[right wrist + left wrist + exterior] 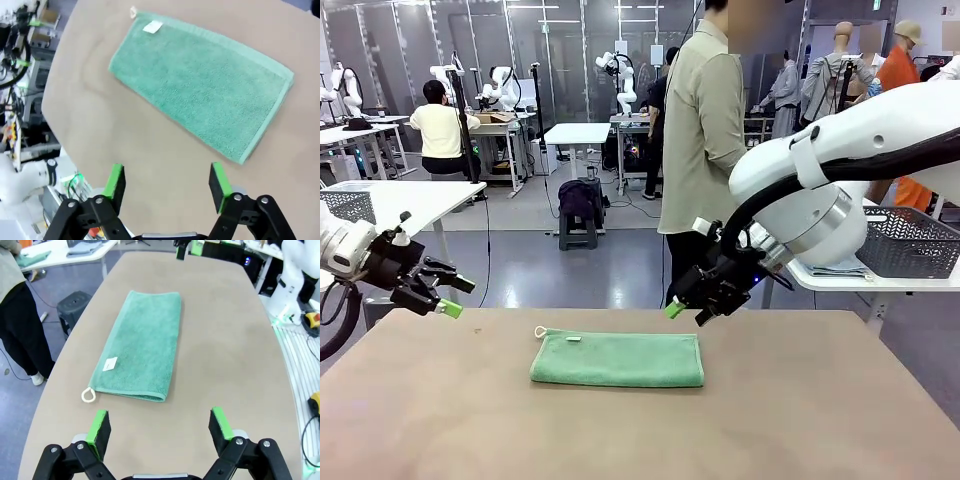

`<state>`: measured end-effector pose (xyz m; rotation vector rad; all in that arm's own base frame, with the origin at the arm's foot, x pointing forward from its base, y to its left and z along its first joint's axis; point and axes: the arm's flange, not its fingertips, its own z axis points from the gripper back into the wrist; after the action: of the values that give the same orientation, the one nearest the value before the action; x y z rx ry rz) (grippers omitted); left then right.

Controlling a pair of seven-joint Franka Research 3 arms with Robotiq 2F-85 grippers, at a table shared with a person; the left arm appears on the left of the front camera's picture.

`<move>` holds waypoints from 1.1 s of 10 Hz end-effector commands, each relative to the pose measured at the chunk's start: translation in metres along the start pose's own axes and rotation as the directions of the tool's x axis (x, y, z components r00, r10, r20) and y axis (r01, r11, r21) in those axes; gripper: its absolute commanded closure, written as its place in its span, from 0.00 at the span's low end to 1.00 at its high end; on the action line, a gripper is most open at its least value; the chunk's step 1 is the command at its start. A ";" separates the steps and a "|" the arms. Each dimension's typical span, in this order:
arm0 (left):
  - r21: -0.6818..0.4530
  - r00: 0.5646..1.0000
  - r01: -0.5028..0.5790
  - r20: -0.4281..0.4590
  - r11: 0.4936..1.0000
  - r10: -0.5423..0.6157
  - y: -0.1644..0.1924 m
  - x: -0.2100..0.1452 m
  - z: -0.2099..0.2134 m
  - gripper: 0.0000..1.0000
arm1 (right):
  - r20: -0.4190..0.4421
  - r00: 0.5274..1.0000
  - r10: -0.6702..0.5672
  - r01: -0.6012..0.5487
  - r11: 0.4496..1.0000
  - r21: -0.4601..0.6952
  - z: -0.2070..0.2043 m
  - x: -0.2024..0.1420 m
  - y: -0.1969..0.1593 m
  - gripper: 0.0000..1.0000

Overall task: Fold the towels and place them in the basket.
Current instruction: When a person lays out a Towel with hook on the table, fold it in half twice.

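mint green towel lies folded flat on the brown table, midway along near its far edge, white loop at its far left corner. left gripper by the left edge and right gripper above the towel's far right corner both have jaws spread wide, holding nothing.

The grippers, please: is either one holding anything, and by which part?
Nothing is held; the left gripper and right gripper are open, apart from the green towel.

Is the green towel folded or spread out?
Folded: the green towel lies as a narrow strip, two layers showing along its edge.
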<state>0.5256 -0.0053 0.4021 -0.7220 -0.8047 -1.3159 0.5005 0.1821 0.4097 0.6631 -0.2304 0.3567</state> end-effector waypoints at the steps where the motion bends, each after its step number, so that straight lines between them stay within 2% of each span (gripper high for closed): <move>1: -0.003 1.000 -0.007 -0.009 1.000 0.007 0.000 0.000 0.001 0.00 | 0.054 0.991 -0.119 0.118 0.993 0.025 -0.015 -0.001 -0.005 0.01; 4: -0.003 1.000 -0.007 -0.009 1.000 0.007 0.000 0.000 0.001 0.00 | 0.035 0.980 -0.195 0.195 0.981 -0.018 -0.027 0.005 -0.020 0.00; 6: -0.003 1.000 -0.007 -0.009 1.000 0.007 0.000 0.000 0.001 0.00 | 0.010 0.940 -0.341 0.341 0.940 -0.033 -0.038 0.009 -0.030 0.00; 9: -0.003 1.000 -0.007 -0.009 1.000 0.007 0.000 0.000 0.001 0.00 | 0.033 0.929 -0.368 0.370 0.923 -0.107 -0.043 0.016 -0.038 0.00; 11: -0.003 1.000 -0.007 -0.009 1.000 0.007 0.000 0.000 0.001 0.00 | 0.014 0.934 -0.358 0.357 0.928 -0.105 -0.046 0.019 -0.042 0.00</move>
<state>0.5255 -0.0050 0.4020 -0.7212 -0.8026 -1.3159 0.5316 0.1793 0.3561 0.6038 -0.1257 0.0090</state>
